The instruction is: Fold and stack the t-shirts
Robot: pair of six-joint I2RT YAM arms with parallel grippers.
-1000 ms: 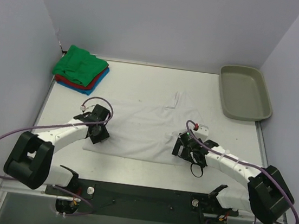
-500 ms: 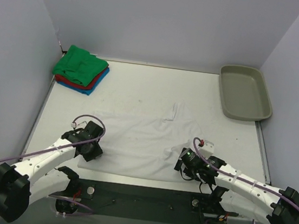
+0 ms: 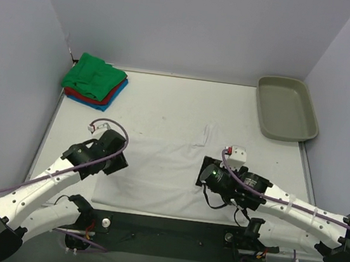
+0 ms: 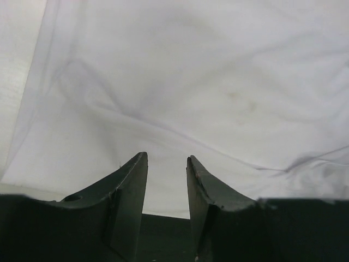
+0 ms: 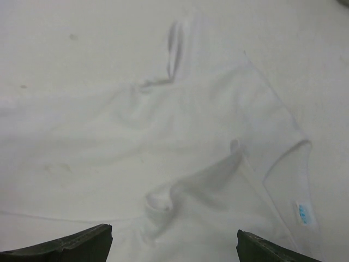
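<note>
seeing only slivers of the red tee (image 3: 72, 93) and blue tee (image 3: 108, 102) under the green tee (image 3: 92, 75). getting just the tips of the right gripper (image 5: 173, 240) at the bottom edge. can't read the tiny tag (image 5: 305, 213) on the white tee (image 5: 163, 136).

The spread t-shirt (image 3: 158, 167) is lying in the middle of the tabletop (image 3: 166, 98); folded t-shirts (image 3: 95, 81) are sitting far left, the tray (image 3: 286, 109) far right.

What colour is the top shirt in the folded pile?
The top shirt is green; top external view.
</note>
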